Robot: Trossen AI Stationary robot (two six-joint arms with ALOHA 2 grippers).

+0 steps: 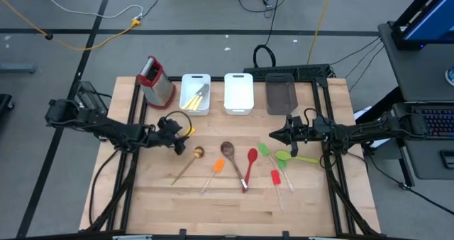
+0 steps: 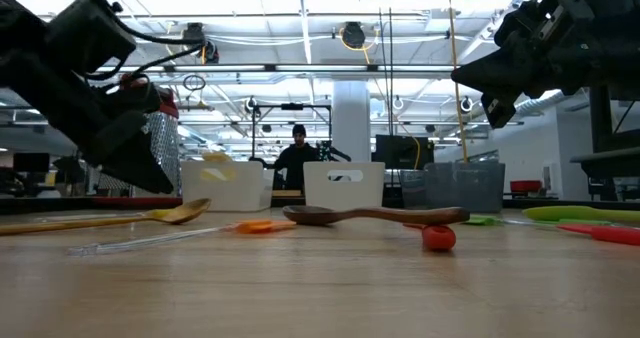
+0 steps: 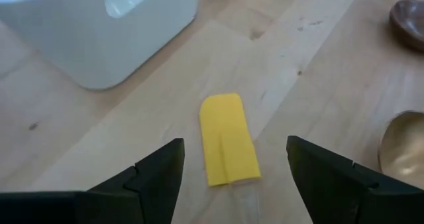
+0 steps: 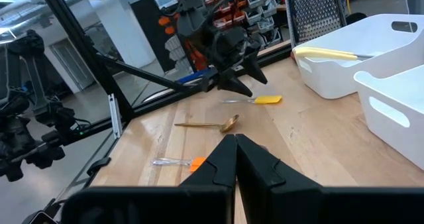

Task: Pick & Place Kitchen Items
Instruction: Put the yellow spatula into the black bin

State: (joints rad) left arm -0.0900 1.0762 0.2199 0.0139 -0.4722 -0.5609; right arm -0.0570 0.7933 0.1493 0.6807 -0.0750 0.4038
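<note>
While right claw (image 1: pixel 272 135) waits shut, left claw (image 3: pixel 232 168) straddles yellow spatula (image 3: pixel 228 140), spread.

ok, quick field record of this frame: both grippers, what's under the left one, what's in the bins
left gripper: fingers open, over the yellow spatula, not holding it
yellow spatula: flat on the table, beside the left white bin
right gripper: fingers shut, empty, above the table near the green utensils
left white bin: holds a few pale-handled utensils
middle white bin: looks empty
grey bin: contents cannot be told
grater: standing left of the bins
</note>
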